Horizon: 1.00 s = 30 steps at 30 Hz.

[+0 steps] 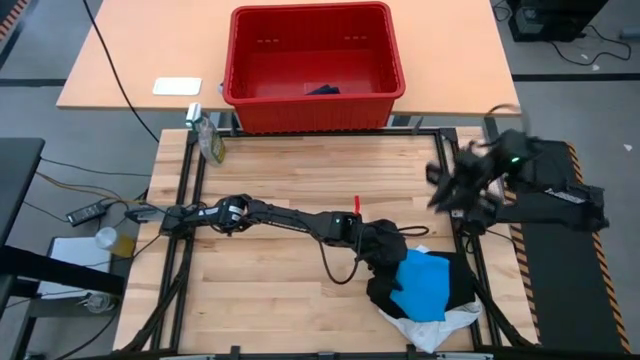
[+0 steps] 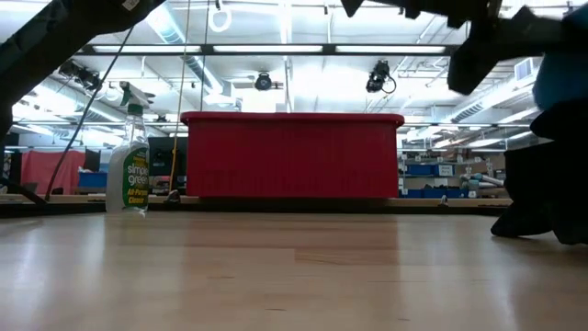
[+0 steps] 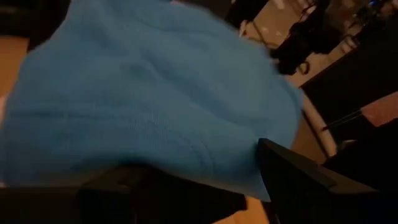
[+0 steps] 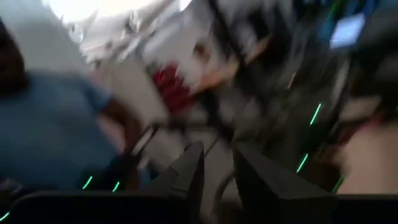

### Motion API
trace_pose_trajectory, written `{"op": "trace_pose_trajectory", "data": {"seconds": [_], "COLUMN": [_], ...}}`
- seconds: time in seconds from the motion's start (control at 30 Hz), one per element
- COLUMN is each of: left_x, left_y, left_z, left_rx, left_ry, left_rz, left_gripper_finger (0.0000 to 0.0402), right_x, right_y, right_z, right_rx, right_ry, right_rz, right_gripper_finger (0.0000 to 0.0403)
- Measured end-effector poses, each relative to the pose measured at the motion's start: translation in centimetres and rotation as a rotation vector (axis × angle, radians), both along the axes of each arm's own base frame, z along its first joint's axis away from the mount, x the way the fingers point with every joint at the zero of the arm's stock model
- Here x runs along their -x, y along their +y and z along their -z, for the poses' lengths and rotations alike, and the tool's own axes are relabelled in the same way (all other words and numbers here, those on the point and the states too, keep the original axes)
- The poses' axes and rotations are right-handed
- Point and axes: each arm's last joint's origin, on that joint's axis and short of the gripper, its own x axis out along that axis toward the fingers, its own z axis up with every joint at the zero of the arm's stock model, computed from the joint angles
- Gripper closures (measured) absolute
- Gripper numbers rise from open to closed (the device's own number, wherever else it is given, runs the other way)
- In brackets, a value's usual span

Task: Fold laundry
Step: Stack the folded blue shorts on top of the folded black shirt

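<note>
From above, the laundry lies heaped at the worktop's [image 1: 280,290] near right corner: a blue garment [image 1: 422,284] atop a black one [image 1: 460,280], a white one [image 1: 435,326] beneath, with the left tool [image 1: 388,258] at the heap's edge and the right tool [image 1: 445,190] raised off the right side. The left wrist view shows that tool's fingers [image 3: 305,177] spread beside the blue cloth. The right wrist view shows its fingers [image 4: 258,177] slightly parted, holding nothing.

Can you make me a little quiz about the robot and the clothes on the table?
1. True or false: the bright blue garment lies inside the red basket.
2. Which gripper is down at the laundry pile: A) left gripper, B) right gripper?
3. Fill in: the spray bottle stands near the table's far ____ corner.

Key: 1 false, it lies on the black garment on the table. 2 A. 3 left.
</note>
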Motion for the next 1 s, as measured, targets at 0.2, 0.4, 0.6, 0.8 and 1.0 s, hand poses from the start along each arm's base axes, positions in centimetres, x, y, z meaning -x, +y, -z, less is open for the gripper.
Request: {"op": "trace_pose_trajectory", "data": {"seconds": [0.2,0.4,0.6,0.8,1.0], "left_x": [0.0,0.0,0.0,-0.1,-0.1], "left_y": [0.1,0.5,1.1,1.5,1.6], "left_z": [0.2,0.4,0.5,0.6,0.6], "left_rx": [-0.014,-0.038,-0.038,-0.036,-0.024], "left_ry": [0.011,0.030,0.048,0.052,0.063], "left_rz": [-0.013,-0.043,-0.060,-0.069,-0.090], "left_gripper_finger": [0.0159,0.0159,0.0159,0.0159,0.0159], "right_x": [0.6,0.3,-1.2,-3.1,-1.5], "right_y": [1.8,3.5,6.6,10.0,10.6], "right_z": [0.3,0.9,1.9,5.1,4.6], "right_rx": [0.032,0.009,0.051,0.160,0.173], "right_ry": [-0.032,0.043,0.110,0.367,0.337], "right_rz": [-0.048,-0.094,-0.196,-0.243,-0.041], "right_gripper_finger": [0.0353,0.0386,0.0396,0.0396,0.0398]}}
